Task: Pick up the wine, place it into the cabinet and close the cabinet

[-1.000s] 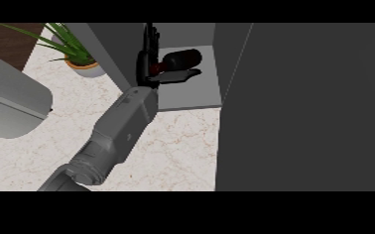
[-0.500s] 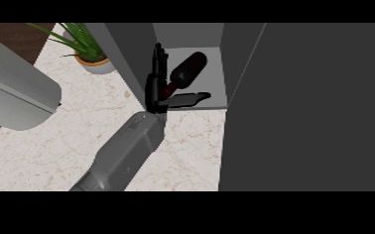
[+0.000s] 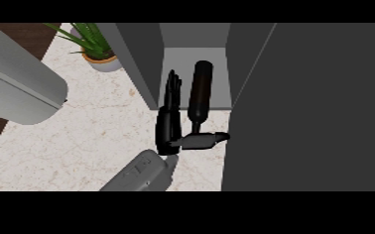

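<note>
Left hand (image 3: 170,121) spread, fingers straight toward 12 o'clock, thumb toward 3, beside the wine (image 3: 199,91) lying in the cabinet (image 3: 196,54) opening, narrow room between its walls.

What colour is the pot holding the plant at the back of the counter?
The pot is grey with an orange rim, seen in the head view.

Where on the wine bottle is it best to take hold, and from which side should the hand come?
Probably the wide body of the wine bottle, not its thin neck. It lies inside the cabinet, with the door close on the view's right. So come from the open front, along its left side, where the hand lies open.
</note>
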Robot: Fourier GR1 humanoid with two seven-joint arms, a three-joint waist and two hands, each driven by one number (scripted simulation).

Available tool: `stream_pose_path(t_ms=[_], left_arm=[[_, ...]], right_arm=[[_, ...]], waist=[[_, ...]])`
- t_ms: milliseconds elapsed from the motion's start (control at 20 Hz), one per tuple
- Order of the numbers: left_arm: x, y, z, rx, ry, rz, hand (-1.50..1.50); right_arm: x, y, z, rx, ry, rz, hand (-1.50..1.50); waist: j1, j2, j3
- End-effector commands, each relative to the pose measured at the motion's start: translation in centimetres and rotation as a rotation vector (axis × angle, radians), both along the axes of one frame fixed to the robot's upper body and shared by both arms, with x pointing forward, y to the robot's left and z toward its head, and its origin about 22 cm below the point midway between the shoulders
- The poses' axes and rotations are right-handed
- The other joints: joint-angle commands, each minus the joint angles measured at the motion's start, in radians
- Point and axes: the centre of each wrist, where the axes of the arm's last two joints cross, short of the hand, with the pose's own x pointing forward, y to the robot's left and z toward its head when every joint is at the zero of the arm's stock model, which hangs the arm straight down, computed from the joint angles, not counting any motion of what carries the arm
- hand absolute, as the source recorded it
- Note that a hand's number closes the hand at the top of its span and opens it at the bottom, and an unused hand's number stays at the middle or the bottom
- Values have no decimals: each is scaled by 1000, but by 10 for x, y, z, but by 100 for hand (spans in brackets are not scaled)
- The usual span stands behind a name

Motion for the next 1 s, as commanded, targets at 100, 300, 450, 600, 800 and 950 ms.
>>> stream_pose_path(t_ms=[100,300,450,600,800,950], left_arm=[[-32,1,15,-36,-22,21,-150],[-67,13,35,-40,-35,57,-150],[-78,1,42,-41,-8,77,-150],[-83,11,46,-70,-40,85,-150],[-119,32,47,-65,-42,14,-150],[-135,49,61,-56,-19,-39,-150]], right_arm=[[-26,-6,-10,31,-20,29,-150],[-3,-3,4,23,-19,20,-150],[-16,-14,10,15,-52,20,-150],[-33,-8,19,2,-36,57,-150],[-18,-4,6,25,-7,71,-150],[-20,5,12,37,31,136,-150]], waist=[[-3,3,0],[8,2,0],[0,3,0],[-3,3,0],[0,4,0],[4,2,0]])
